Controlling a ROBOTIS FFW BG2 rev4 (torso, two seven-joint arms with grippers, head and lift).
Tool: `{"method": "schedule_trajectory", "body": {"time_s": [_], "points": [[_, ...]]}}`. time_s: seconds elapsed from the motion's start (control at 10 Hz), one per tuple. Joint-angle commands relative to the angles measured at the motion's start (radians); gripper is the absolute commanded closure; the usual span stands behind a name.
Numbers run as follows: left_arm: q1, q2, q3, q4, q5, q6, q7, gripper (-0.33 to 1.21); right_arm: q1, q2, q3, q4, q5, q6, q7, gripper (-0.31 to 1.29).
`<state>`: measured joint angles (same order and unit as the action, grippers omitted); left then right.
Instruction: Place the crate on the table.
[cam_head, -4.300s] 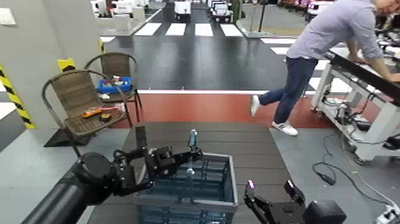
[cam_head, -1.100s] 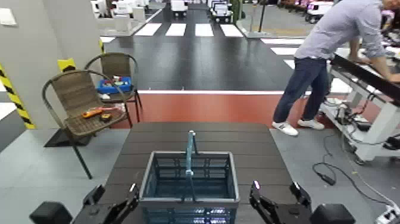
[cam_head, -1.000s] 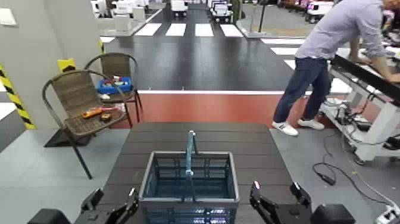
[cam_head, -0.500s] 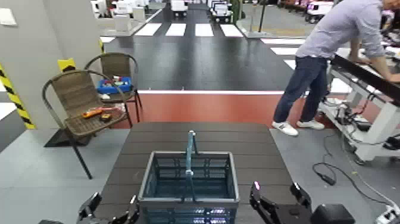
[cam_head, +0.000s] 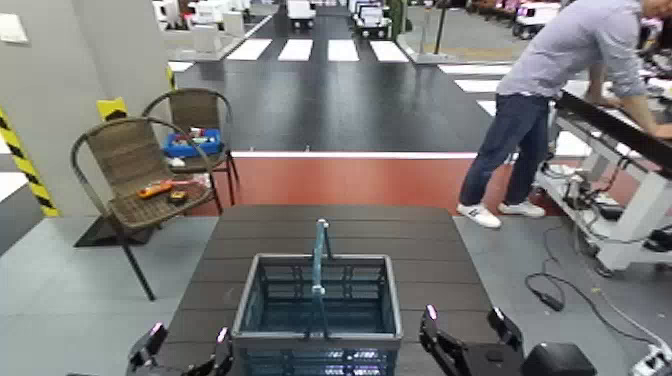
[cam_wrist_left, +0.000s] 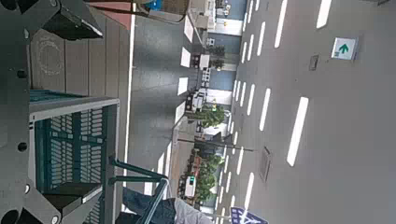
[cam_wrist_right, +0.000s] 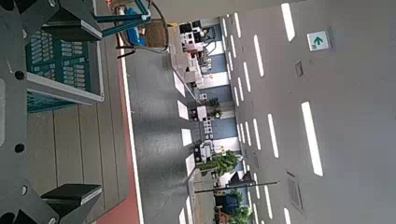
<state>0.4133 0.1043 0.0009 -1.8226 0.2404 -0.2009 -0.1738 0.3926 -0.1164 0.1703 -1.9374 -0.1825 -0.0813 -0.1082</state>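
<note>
crate (cam_head: 318, 310) on table (cam_head: 330, 228), left hand (cam_head: 183, 349) and right hand (cam_head: 462, 331) flanking it

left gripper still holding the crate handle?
No. The left gripper sits open beside the crate, clear of its handle, on the table.

Teal crate (cam_head: 318, 308) upright, handle raised, on dark slatted table (cam_head: 420, 240)

Teal lattice crate (cam_head: 318, 300), grey-rimmed, on dark brown-black slatted table (cam_head: 420, 250).
</note>
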Motion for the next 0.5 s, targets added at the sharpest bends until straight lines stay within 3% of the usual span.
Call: {"method": "schedule_trajectory", "body": {"time_s": [0.1,0.5], "points": [[0.002,0.000,-0.002,-0.001,-0.010,-0.008,0.004,0.14,0.000,0.001,0.000,0.000,0.000,0.000,-0.001,0.15],[0.004,-0.002,-0.005,0.000,-0.013,-0.011,0.010,0.14,0.000,0.001,0.000,0.002,-0.003,0.000,0.001,0.15]]}}
